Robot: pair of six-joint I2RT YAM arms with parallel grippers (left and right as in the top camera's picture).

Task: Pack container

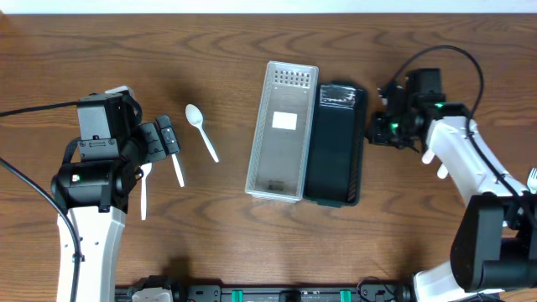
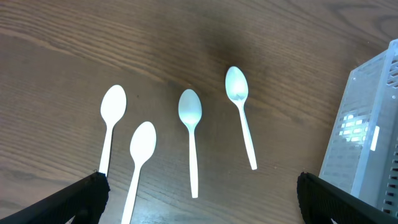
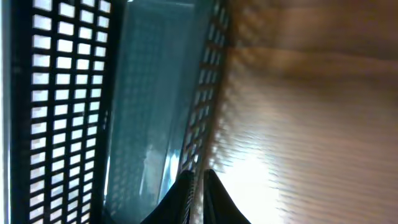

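Observation:
Several white plastic spoons lie on the wooden table in the left wrist view, among them one (image 2: 189,134) in the middle and one (image 2: 241,115) to its right; the rightmost also shows in the overhead view (image 1: 201,132). My left gripper (image 2: 199,208) is open and empty, hovering above the spoon handles (image 1: 164,141). A clear grey slotted container (image 1: 262,143) stands at the table's middle, with a black slotted container (image 1: 336,143) against its right side. My right gripper (image 3: 198,182) is shut on the black container's right wall (image 3: 208,106), also seen in the overhead view (image 1: 373,130).
The grey container's corner (image 2: 367,137) shows at the right edge of the left wrist view. Bare wood lies to the right of the black container (image 3: 311,124). A white utensil tip (image 1: 531,176) shows at the far right edge.

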